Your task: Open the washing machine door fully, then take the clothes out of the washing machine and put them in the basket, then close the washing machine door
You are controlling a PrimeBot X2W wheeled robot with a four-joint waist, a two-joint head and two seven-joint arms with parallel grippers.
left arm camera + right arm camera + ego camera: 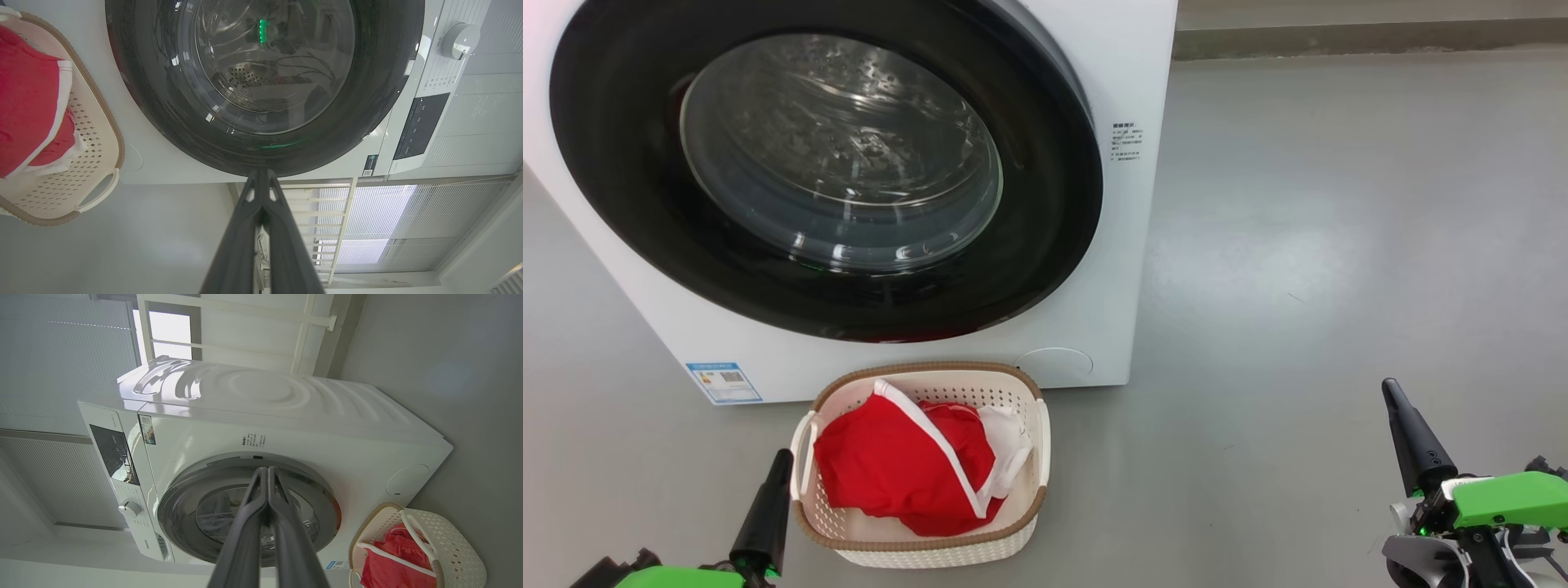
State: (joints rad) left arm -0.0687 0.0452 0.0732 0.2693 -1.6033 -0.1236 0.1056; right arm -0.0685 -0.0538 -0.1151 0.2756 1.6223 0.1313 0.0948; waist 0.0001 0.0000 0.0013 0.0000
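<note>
You had one washing machine (pixel 1094 327), with one door (pixel 825 163), one dial (pixel 459 41) and one blue label (pixel 723 381), and one basket (pixel 947 555). You could count one white cloth (pixel 1009 441) among the red clothes (pixel 890 465), but how many red pieces lay there could not be told. You had two grippers, the left gripper (pixel 781 461) and the right gripper (pixel 1392 392).

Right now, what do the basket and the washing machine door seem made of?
The basket: matte cream plastic, probably, given its moulded holes; brown rim imitates weave. The washing machine door: clear glass window, judging by sharp reflections; glossy black rim, likely plastic.
</note>
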